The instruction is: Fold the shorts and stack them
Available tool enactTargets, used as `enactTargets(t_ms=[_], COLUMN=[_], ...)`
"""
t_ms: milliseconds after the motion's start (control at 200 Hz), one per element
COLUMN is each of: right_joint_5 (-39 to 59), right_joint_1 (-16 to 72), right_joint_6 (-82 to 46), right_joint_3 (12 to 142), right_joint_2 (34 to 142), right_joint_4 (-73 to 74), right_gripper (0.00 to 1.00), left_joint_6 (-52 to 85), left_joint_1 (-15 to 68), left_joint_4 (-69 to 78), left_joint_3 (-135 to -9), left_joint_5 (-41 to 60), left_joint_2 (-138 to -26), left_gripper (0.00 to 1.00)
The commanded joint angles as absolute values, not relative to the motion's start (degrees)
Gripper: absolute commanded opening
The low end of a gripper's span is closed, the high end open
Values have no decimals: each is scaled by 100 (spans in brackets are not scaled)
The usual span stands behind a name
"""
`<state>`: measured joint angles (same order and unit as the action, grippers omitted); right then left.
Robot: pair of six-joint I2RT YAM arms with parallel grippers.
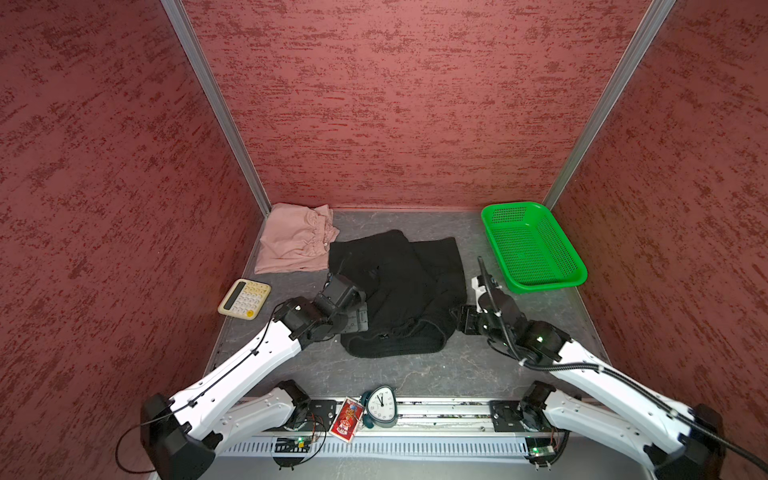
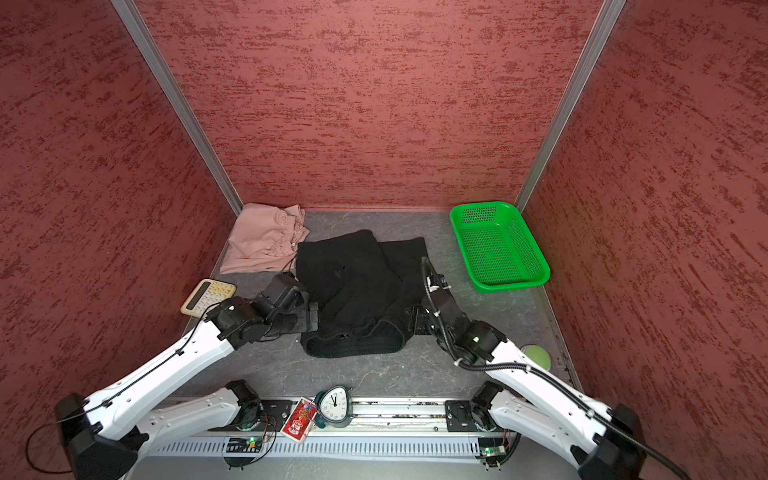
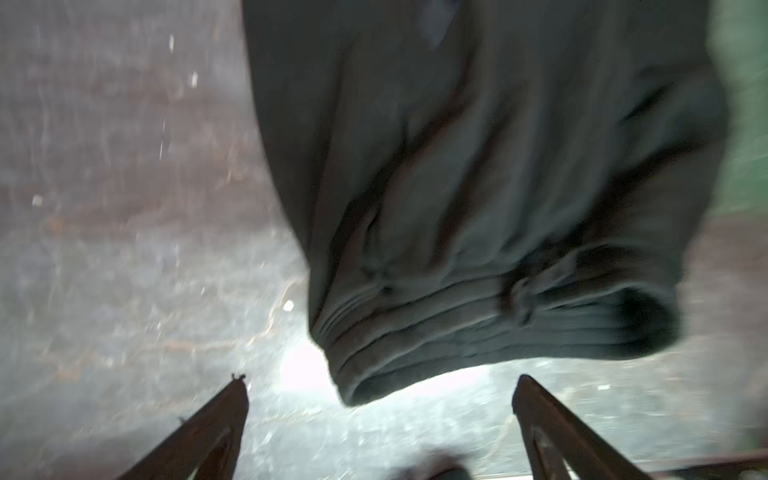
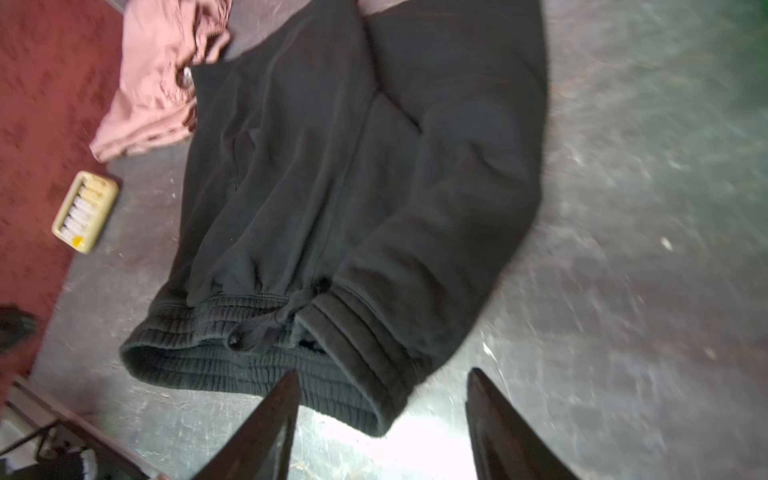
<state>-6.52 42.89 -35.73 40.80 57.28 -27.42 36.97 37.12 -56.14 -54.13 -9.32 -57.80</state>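
Left wrist view: the left gripper [image 3: 380, 380], jaws spread wide and empty, just short of the waistband [image 3: 478, 328] of the black shorts [image 3: 478, 166]. The right gripper [image 4: 384, 374], likewise parted and empty, sits at the waistband's other end. The shorts lie spread at centre, touching the pink shorts [image 1: 291, 241] in the far left corner

Top views: even, bright light, sharp; walls [image 1: 104, 166] bow outward at the edges. Wrist views: motion-blurred, dim; white glare on the table [image 3: 303, 365] beside the black shorts [image 3: 478, 187].
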Motion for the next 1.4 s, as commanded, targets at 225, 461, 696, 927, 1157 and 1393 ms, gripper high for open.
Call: enactTargets(t_ms=[225,461,696,927,1157,1393], right_joint_5=[-455,-911,-1122,-1509,-1150,-755], right_joint_1=[4755,5058,5159,5176,5227,5447], right_joint_6=[-1846,-1316,-1312,-1793,-3283,-4518], right_joint_3=[5212,5272,5333,5209,4207,3308], right_joint_2=[7505,8042,8492,7776,6286,5291], right_joint_4=[-2877,-3235,-3129,-3340,-3529,-3933], right_gripper=[70,68,54,0,0,45], left_joint_6=[2910,3000,2979,2927,2910,2853], left_joint_1=[2427,2373,2295,2202,2003,1811], left_joint_4=[-4063,-3383,-3045,-2757,-2637,-2658], left_joint_3=[-5009,-4649,-4495,-4525,-4571,-4524], left_joint_5=[-190,203,298,405,465,549], left_joint_2=[-6631,-7171,-7595,-8038,-8421,-8587], left_gripper=[99,99,99,99,99,99])
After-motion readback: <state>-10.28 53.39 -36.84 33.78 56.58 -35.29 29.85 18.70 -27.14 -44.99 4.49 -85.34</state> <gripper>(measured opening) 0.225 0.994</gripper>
